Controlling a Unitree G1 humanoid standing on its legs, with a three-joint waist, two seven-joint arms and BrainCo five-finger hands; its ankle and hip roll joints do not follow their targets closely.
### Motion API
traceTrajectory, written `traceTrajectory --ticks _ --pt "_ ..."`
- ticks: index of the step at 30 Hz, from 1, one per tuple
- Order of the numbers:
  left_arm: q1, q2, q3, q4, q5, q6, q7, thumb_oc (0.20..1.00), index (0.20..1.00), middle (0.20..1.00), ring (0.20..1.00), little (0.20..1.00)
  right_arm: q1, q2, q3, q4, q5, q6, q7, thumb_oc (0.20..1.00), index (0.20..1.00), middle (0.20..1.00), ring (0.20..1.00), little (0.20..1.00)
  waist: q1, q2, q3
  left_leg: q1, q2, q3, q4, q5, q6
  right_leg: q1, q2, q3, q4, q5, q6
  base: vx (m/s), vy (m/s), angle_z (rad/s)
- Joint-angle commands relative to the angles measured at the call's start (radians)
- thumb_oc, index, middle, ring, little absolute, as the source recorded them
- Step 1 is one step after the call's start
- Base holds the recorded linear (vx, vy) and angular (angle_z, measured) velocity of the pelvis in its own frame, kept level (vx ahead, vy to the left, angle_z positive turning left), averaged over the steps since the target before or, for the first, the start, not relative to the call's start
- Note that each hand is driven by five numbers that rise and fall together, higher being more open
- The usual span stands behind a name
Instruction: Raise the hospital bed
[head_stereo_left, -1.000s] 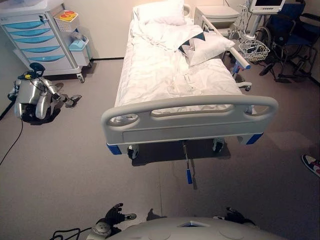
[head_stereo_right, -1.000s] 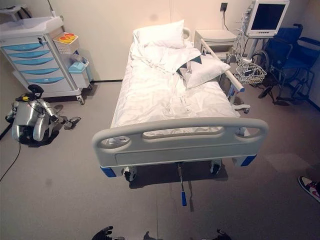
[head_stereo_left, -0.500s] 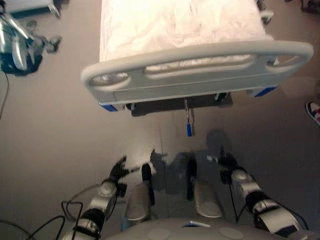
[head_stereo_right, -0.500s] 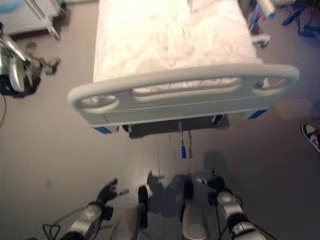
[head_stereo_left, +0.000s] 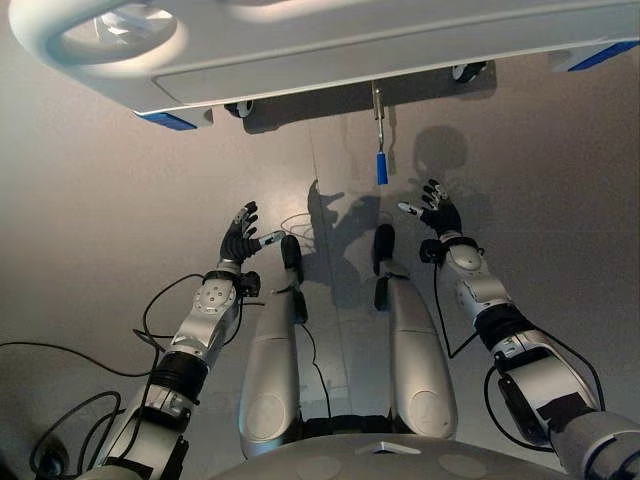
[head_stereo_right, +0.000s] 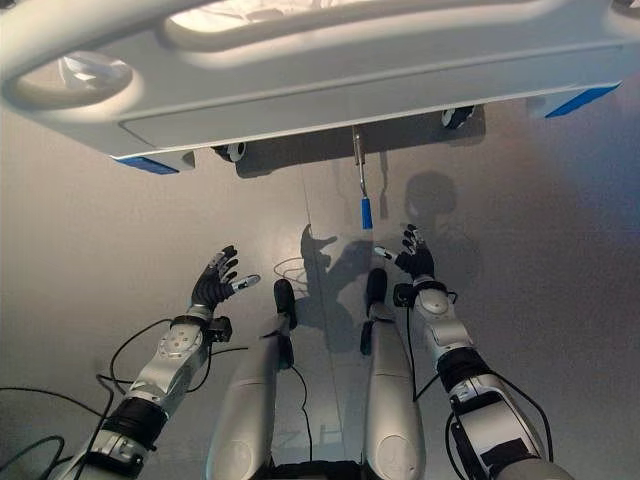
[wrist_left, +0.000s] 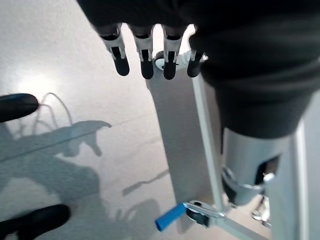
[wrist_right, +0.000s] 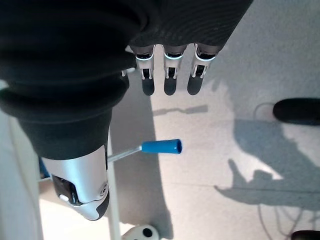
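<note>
The hospital bed's grey footboard (head_stereo_left: 300, 50) spans the far side of the grey floor (head_stereo_left: 90, 230). From under the footboard's middle a thin metal crank (head_stereo_left: 377, 110) reaches out, ending in a blue handle (head_stereo_left: 382, 166). The right hand (head_stereo_left: 436, 214) hovers near that handle, just right of it, fingers straight and holding nothing. The left hand (head_stereo_left: 240, 236), well left of the handle, is likewise spread and empty.
</note>
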Motion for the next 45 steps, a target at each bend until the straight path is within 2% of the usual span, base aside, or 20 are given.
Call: traceTrajectory --ticks 1,9,17,20,26,37,45 --pt "0.012 0.040 0.004 -0.121 -0.051 -0.057 0.018 1.000 1.000 1.000 1.000 1.000 -0.019 -0.025 0.031 -0.092 0.090 -0.066 -0.015 1.000 1.000 1.000 1.000 1.000 -0.012 0.001 -0.026 -0.084 -0.014 -0.062 0.057 -0.014 0.014 -0.049 -0.021 -0.007 -0.026 0.041 0.071 0.00 -0.018 0.04" --pt "-0.008 0.104 -0.042 -0.264 -0.041 -0.065 0.017 1.000 1.000 1.000 1.000 1.000 -0.128 -0.054 0.060 -0.086 0.132 -0.064 -0.020 1.000 1.000 1.000 1.000 1.000 0.002 0.015 -0.026 -0.172 -0.020 -0.070 0.085 -0.021 0.015 -0.132 -0.026 -0.016 0.003 0.035 0.069 0.01 0.007 0.03" --pt "0.002 0.186 -0.068 -0.363 -0.060 -0.071 -0.008 1.000 1.000 1.000 1.000 1.000 -0.249 -0.064 0.085 -0.064 0.251 -0.071 -0.003 1.000 1.000 1.000 1.000 1.000 0.019 0.017 -0.026 -0.205 -0.031 -0.077 0.084 -0.024 0.017 -0.157 -0.037 -0.022 -0.006 0.039 0.073 0.02 0.026 0.04" --pt "0.006 0.211 -0.088 -0.410 -0.083 -0.078 -0.025 1.000 1.000 1.000 1.000 1.000 -0.329 -0.077 0.098 -0.009 0.277 -0.067 0.003 1.000 1.000 1.000 1.000 1.000 0.029 0.025 -0.026 -0.213 -0.037 -0.080 0.081 -0.022 0.016 -0.164 -0.042 -0.026 -0.004 0.038 0.075 0.02 0.045 0.04" --pt "0.012 0.254 -0.116 -0.473 -0.097 -0.079 -0.046 1.000 1.000 1.000 1.000 1.000 -0.488 -0.099 0.152 0.150 0.291 -0.018 0.017 1.000 1.000 1.000 1.000 1.000 0.047 0.028 -0.026 -0.228 -0.049 -0.089 0.072 -0.017 0.014 -0.168 -0.053 -0.035 -0.012 0.039 0.076 0.02 0.035 0.09" --pt "-0.016 0.254 -0.131 -0.493 -0.082 -0.088 -0.044 1.000 1.000 1.000 1.000 1.000 -0.564 -0.075 0.162 0.401 0.213 0.035 0.042 1.000 1.000 1.000 1.000 1.000 0.067 0.046 -0.026 -0.237 -0.065 -0.099 0.070 -0.018 0.018 -0.167 -0.065 -0.043 -0.009 0.030 0.078 0.02 0.024 0.06" --pt "-0.058 0.233 -0.149 -0.505 -0.088 -0.100 -0.035 1.000 1.000 1.000 1.000 1.000 -0.599 -0.063 0.130 0.603 0.155 0.072 0.050 1.000 1.000 1.000 1.000 1.000 0.093 0.082 -0.026 -0.244 -0.075 -0.104 0.067 -0.019 0.021 -0.169 -0.074 -0.049 -0.001 0.020 0.079 0.00 0.004 0.01"
